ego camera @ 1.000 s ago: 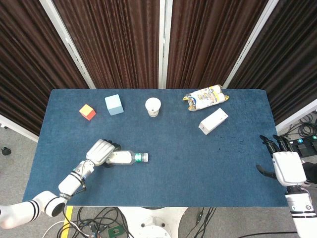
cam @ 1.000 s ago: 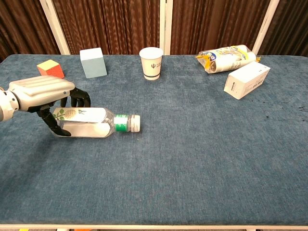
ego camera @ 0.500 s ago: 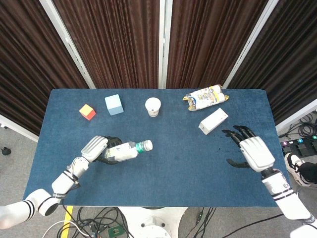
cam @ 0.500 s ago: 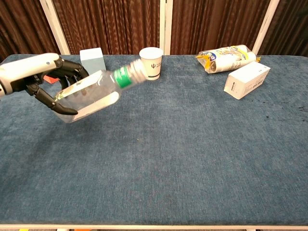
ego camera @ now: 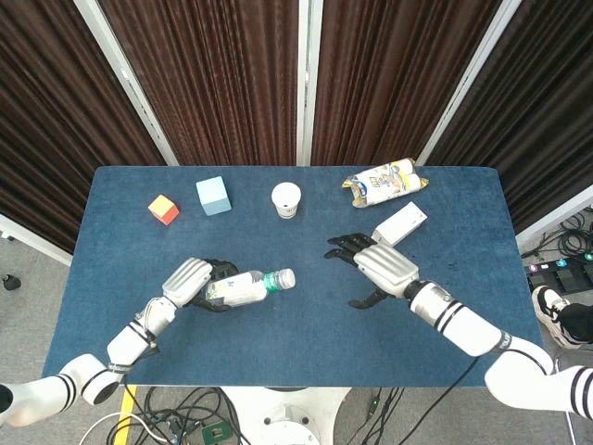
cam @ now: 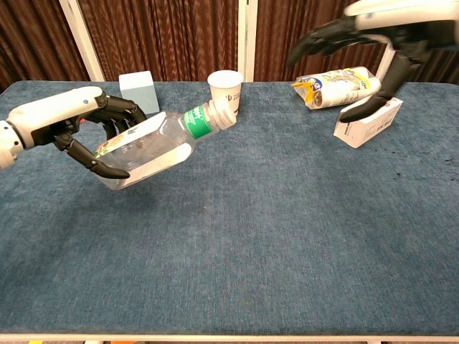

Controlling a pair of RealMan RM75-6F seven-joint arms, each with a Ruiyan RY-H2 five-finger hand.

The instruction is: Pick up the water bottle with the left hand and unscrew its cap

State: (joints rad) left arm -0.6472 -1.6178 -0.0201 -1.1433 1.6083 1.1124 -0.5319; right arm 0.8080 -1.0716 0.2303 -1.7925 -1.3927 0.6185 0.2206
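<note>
My left hand (ego camera: 192,281) (cam: 79,122) grips a clear water bottle (ego camera: 243,287) (cam: 152,142) around its body and holds it above the table. The bottle is tilted, with its white cap (ego camera: 286,276) (cam: 224,113) and green label band pointing right and upward. My right hand (ego camera: 378,266) (cam: 373,29) hovers open over the middle right of the table, fingers spread toward the bottle, a clear gap from the cap.
A white paper cup (ego camera: 286,200) (cam: 225,93) stands at the back centre. A light blue box (ego camera: 212,196) (cam: 139,92) and a red-and-yellow cube (ego camera: 163,209) sit back left. A white carton (ego camera: 400,225) (cam: 368,119) and a snack bag (ego camera: 384,182) (cam: 337,87) lie back right.
My left hand has lifted the bottle off the table and tilted its cap upward. My right hand has swept in from the table's right edge toward the centre.
</note>
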